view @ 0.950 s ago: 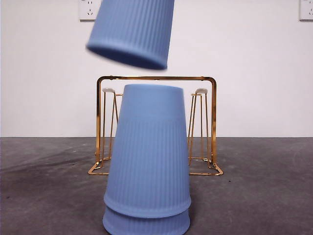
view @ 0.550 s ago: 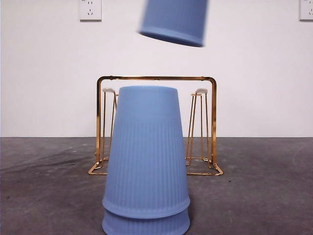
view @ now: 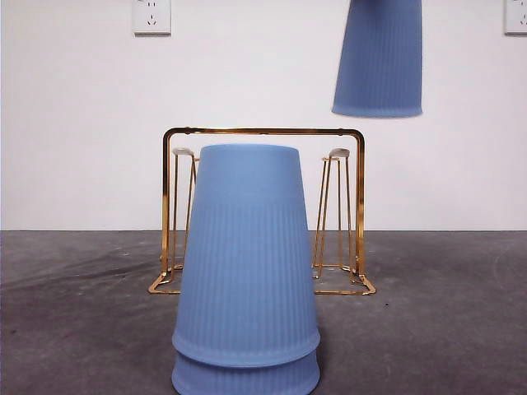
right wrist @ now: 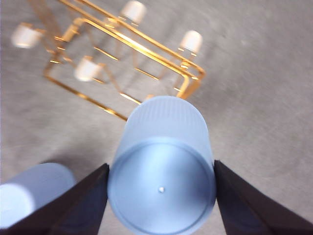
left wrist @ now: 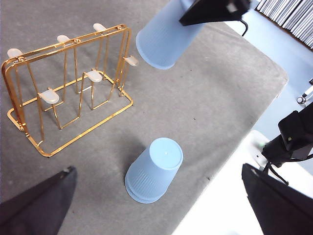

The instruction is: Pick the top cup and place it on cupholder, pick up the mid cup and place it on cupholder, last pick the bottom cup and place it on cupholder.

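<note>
A ribbed blue cup (view: 379,58) hangs mouth-down in the air, above and just right of the gold wire cupholder (view: 263,132). My right gripper (right wrist: 161,196) is shut on this cup (right wrist: 161,171), one jaw on each side, with the cupholder (right wrist: 190,41) below and beyond it. From the left wrist view, the held cup (left wrist: 164,41) hovers beside the rack's (left wrist: 49,95) end. Two more blue cups (view: 247,263) stand stacked upside down on the table in front of the rack. My left gripper (left wrist: 159,169) hangs open high above that stack (left wrist: 146,183).
The grey table's edge (left wrist: 230,161) runs close to the stack. Beyond that edge stands a black device (left wrist: 293,142). Wall sockets (view: 151,15) sit high on the white wall behind.
The held cup has travelled to the right in the front view and turned from tilted to upright. The stack and the rack have not moved.
</note>
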`<state>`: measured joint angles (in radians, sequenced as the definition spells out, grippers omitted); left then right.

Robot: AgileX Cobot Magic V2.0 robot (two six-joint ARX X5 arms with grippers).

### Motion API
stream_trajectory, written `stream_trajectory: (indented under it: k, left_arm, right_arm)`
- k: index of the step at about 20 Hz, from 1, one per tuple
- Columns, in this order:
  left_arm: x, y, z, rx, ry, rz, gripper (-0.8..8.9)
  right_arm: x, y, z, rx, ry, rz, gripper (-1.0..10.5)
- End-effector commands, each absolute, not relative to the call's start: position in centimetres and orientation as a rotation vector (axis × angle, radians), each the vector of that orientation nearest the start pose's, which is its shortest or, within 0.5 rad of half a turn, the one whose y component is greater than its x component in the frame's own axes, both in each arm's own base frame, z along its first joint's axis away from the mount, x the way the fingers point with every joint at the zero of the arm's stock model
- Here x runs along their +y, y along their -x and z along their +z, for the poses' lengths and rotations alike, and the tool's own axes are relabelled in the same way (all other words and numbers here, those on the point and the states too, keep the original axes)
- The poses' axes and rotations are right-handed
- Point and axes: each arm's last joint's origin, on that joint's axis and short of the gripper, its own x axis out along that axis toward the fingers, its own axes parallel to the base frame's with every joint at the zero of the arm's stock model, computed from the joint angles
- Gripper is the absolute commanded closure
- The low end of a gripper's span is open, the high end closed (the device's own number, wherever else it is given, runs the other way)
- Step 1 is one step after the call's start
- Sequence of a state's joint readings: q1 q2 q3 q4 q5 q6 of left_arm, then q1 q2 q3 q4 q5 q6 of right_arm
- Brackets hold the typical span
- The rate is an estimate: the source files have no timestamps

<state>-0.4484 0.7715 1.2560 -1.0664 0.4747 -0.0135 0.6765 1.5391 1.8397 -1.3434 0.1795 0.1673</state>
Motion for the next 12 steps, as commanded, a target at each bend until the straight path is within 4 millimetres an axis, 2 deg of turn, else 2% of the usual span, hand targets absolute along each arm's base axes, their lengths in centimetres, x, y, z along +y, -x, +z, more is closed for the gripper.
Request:
stream_trajectory:
  k: [1, 3, 8, 12]
  left_arm:
    - [-5.5, -8.2, 41.0, 0.574, 0.008, -0.909, 2.52]
    - [-5.5, -8.2, 41.0, 0.575, 0.008, -0.909, 2.52]
    - [-5.5, -8.2, 41.0, 0.575, 0.008, -0.909, 2.52]
    - [-5.5, -8.2, 41.0, 0.574, 0.008, -0.909, 2.52]
  right_arm:
    - [16.9, -22.8, 40.6, 1.064, 0.337, 0.347, 7.4]
    - [17.2, -23.9, 40.6, 1.019, 0.290, 0.377, 7.4]
    - [17.6, -24.7, 40.7, 0.980, 0.226, 0.447, 7.4]
    - [18.5, -26.0, 39.4, 1.009, 0.228, 0.453, 7.4]
